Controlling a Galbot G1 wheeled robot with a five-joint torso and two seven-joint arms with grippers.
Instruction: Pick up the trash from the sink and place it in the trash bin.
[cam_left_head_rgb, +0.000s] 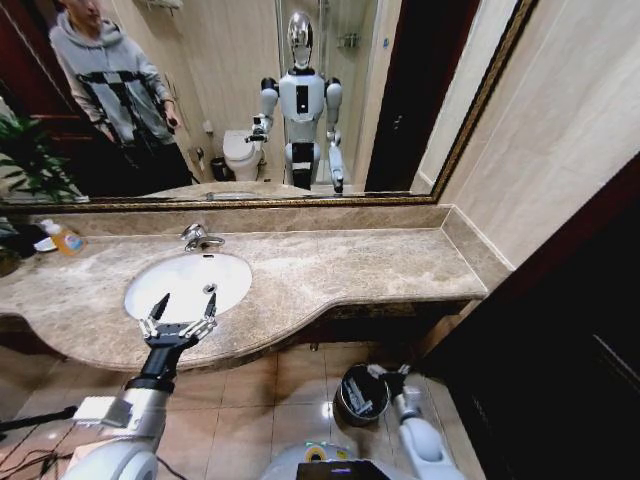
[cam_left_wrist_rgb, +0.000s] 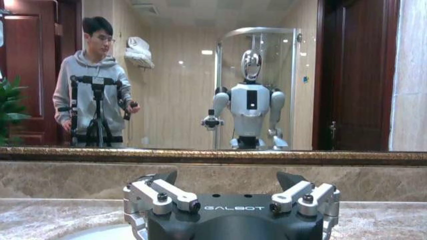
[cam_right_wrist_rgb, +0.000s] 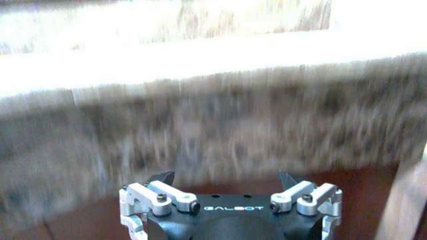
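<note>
Before me a gold-framed mirror (cam_left_head_rgb: 200, 100) spans the far wall, a yellow-orange bottle (cam_left_head_rgb: 64, 238) stands on the counter at my far left beside green plant leaves (cam_left_head_rgb: 30, 160), a white toilet (cam_left_head_rgb: 240, 152) shows reflected in the glass, and beige tiles (cam_left_head_rgb: 290, 385) cover the near floor.

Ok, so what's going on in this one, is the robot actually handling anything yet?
No. The left gripper is open and empty, raised over the front edge of the sink, with no trash visible in the white basin. The right gripper is down low by the trash bin on the tiled floor under the counter; its fingers look spread in the right wrist view, holding nothing.
</note>
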